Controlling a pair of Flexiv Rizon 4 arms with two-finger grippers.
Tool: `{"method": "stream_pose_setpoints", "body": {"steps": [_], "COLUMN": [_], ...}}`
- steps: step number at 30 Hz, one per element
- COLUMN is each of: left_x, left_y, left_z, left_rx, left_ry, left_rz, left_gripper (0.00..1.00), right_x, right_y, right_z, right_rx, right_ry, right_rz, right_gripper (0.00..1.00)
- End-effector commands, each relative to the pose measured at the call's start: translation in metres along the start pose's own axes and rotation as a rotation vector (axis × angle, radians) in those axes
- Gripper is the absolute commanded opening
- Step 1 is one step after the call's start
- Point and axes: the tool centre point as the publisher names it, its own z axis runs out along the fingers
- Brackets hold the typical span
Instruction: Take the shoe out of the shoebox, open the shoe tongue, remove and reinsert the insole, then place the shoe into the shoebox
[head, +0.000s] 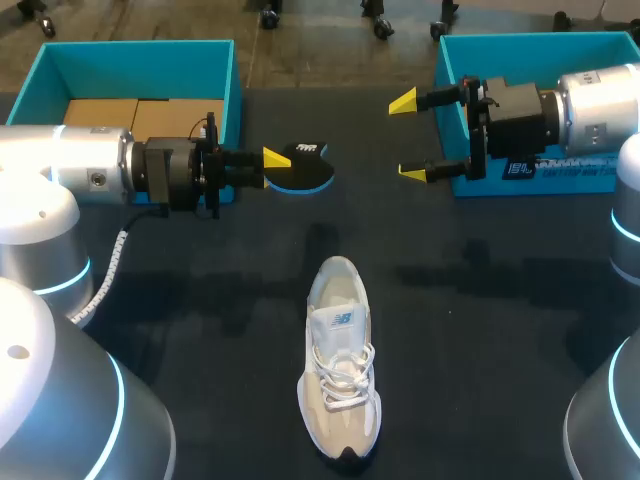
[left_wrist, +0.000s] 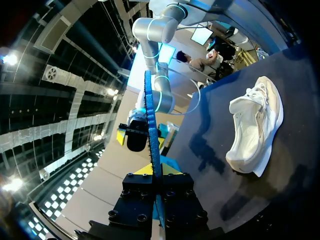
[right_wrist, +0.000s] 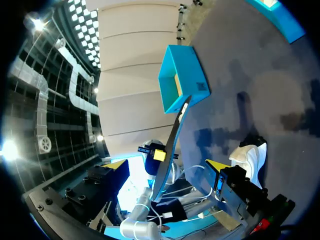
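Note:
A white and beige sneaker (head: 340, 370) stands upright on the dark table (head: 200, 300), its toe toward the near edge; it also shows in the left wrist view (left_wrist: 255, 125) and beside a finger in the right wrist view (right_wrist: 250, 156). My left gripper (head: 275, 158) is shut on the black, blue-edged insole (head: 302, 168), held above the table behind the shoe. Seen edge-on, the insole (left_wrist: 150, 120) rises from my left gripper's closed tips (left_wrist: 150, 171). My right gripper (head: 408, 137) stands wide open to the insole's right, holding nothing; the insole (right_wrist: 172, 140) lies ahead of its spread fingers (right_wrist: 164, 164).
A teal shoebox (head: 140, 60) with a brown bottom sits at the back left, behind my left arm. A second teal box (head: 540, 50) sits at the back right under my right arm. The first box (right_wrist: 182, 80) also shows beyond the insole.

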Motion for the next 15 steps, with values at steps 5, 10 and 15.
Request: {"method": "stream_pose_setpoints", "body": {"steps": [5, 10, 15], "left_x": [-0.003, -0.014, -0.014], "left_y": [0.004, 0.013, 0.013], "left_z": [-0.004, -0.010, -0.010], "left_rx": [-0.040, -0.100, -0.100], "left_ry": [0.007, -0.032, -0.032], "left_rz": [0.142, 0.281, 0.281], "left_gripper": [0.00, 0.00, 0.00], "right_x": [0.000, 0.000, 0.000], "right_y": [0.000, 0.000, 0.000], "right_z": [0.002, 0.002, 0.002], "right_rx": [-0.002, -0.002, -0.002], "right_ry": [-0.002, -0.002, -0.002], "right_rz": [0.001, 0.001, 0.001], "right_gripper": [1.00, 1.00, 1.00]}}
